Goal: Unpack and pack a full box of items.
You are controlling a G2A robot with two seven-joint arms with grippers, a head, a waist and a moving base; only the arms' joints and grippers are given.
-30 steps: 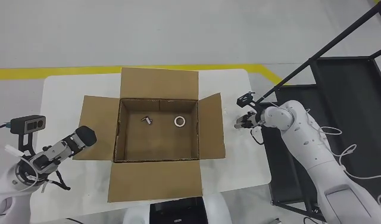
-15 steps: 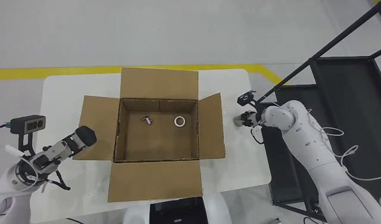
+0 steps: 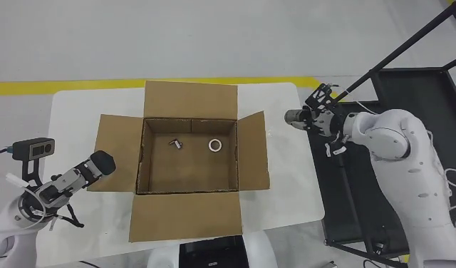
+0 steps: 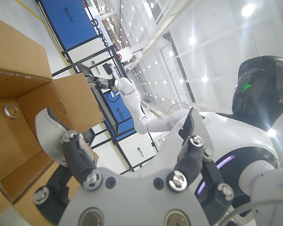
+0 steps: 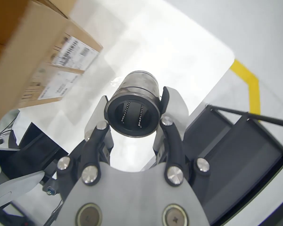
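Industrial hall, factory or warehouse type. High ceiling [image 4: 202, 12] with rows of round lights [image 4: 192, 40], and blue partition panels [image 4: 68, 22] on black frames. Grey painted floor [image 3: 214, 26] marked with yellow line tape [image 3: 107, 86]. A white counter [image 3: 285, 189] carries an open cardboard box [image 3: 189, 100], with a black metal rack [image 3: 420, 97] just beside the counter.

L arm: low at own left side, forearm angled inward | L gripper [image 4: 119, 118]: fingers spread wide | R arm: elbow bent, forearm pointing twd own left | R gripper [image 5: 135, 97]: fingers clamped on metal cyl [image 5: 138, 83], held level
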